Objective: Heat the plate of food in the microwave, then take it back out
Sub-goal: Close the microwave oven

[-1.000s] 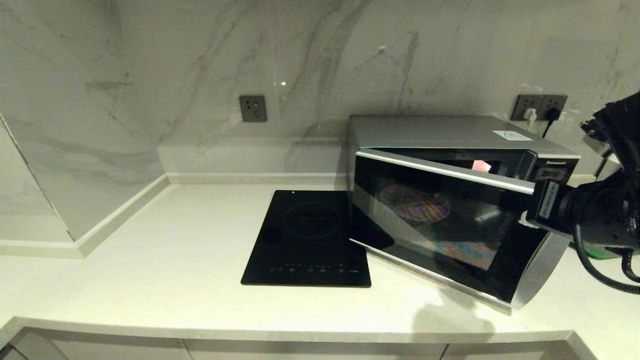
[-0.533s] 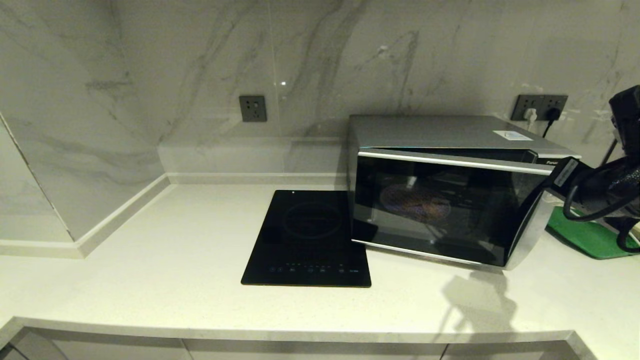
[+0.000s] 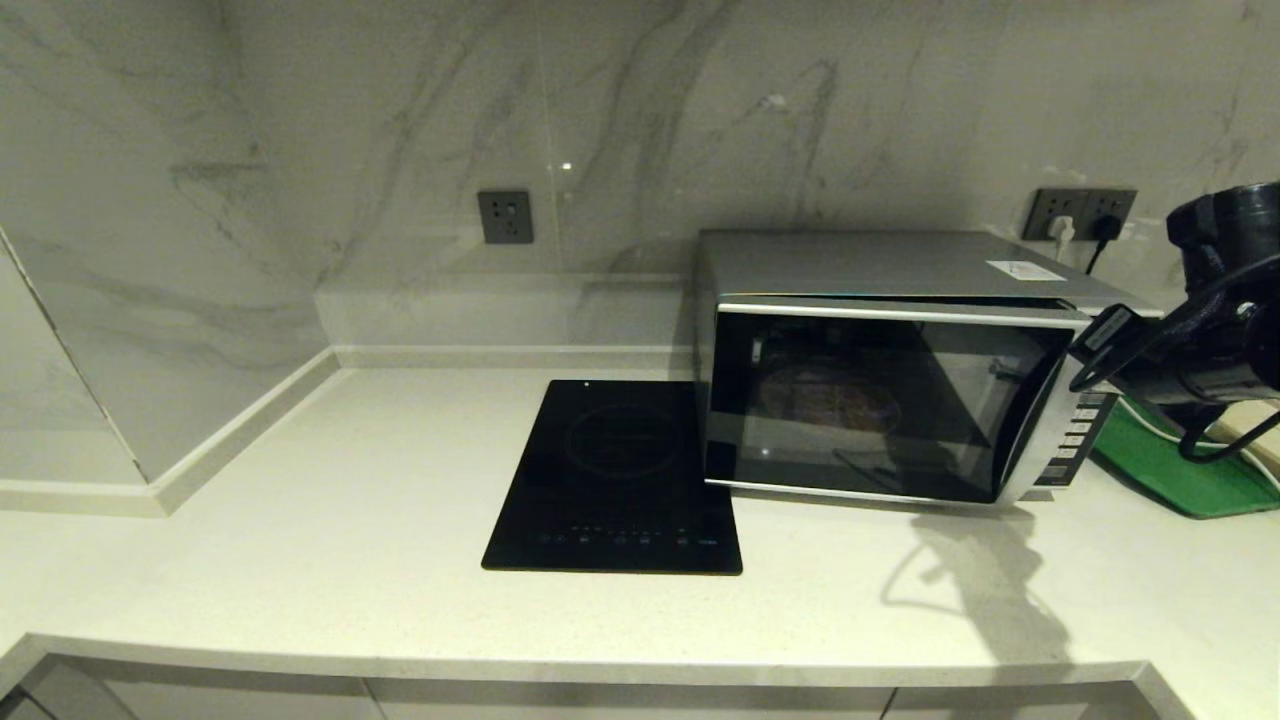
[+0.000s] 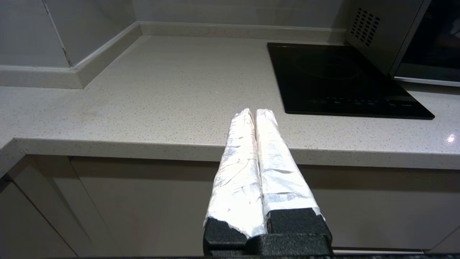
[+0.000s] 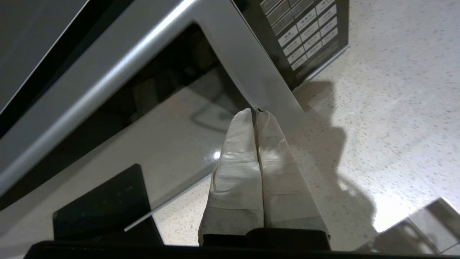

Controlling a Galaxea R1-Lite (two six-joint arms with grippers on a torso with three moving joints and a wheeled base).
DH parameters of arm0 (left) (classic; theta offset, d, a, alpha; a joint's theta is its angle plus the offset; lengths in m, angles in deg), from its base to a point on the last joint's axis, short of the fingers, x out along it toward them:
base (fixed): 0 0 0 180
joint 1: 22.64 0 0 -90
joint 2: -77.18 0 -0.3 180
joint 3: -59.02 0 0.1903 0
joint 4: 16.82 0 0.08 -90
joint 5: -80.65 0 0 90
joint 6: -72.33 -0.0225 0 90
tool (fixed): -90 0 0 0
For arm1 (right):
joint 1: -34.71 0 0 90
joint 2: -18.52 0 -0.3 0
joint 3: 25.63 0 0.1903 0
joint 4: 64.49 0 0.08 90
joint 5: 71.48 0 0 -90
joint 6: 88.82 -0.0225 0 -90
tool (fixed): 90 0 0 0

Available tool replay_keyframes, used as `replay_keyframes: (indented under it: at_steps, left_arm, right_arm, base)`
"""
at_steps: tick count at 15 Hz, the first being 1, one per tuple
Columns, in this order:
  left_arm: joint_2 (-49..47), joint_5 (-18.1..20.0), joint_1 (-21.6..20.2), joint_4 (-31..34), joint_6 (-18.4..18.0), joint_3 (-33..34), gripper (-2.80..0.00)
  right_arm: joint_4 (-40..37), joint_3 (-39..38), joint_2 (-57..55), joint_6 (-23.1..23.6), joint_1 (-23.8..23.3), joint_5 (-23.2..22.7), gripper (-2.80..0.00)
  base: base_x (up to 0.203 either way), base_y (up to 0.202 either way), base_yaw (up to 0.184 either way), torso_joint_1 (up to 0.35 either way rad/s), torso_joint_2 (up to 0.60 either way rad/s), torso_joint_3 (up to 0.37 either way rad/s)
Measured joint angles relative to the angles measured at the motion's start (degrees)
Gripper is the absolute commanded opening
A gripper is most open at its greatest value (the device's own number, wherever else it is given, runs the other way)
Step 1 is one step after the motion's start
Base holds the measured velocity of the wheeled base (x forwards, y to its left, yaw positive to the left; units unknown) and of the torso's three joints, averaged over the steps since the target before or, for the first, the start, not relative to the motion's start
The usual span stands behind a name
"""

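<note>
The worktop (image 3: pixel 300 520) carries the microwave (image 3: pixel 900 270) at the right, against the marble wall. Its dark glass door (image 3: pixel 880 400) is nearly closed, the right edge standing a little out from the keypad (image 5: pixel 305 28). A black cooktop (image 3: pixel 615 480) lies flat just left of the microwave. A green tray (image 3: pixel 1180 470) lies to the right of it. The plate of food (image 3: pixel 830 398) sits inside the microwave, dimly visible through the glass. The right claw (image 5: pixel 256 112) has its taped fingers pressed together, tips at the door's silver trim along its right edge. The left claw (image 4: pixel 256 111) hangs off the worktop's front edge, fingers together, holding nothing.
</note>
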Motion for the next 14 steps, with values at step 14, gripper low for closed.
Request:
replay_keyframes:
  at_steps: [14]
  left_arm:
    - [0.0, -0.03, 0.0, 0.0, 0.02, 0.0, -2.8]
  right_arm:
    - [9.16, 5.61, -9.06, 1.99, -2.21, -2.97, -2.8]
  base:
    - [0.0, 0.0, 0.0, 0.0, 0.0, 0.0]
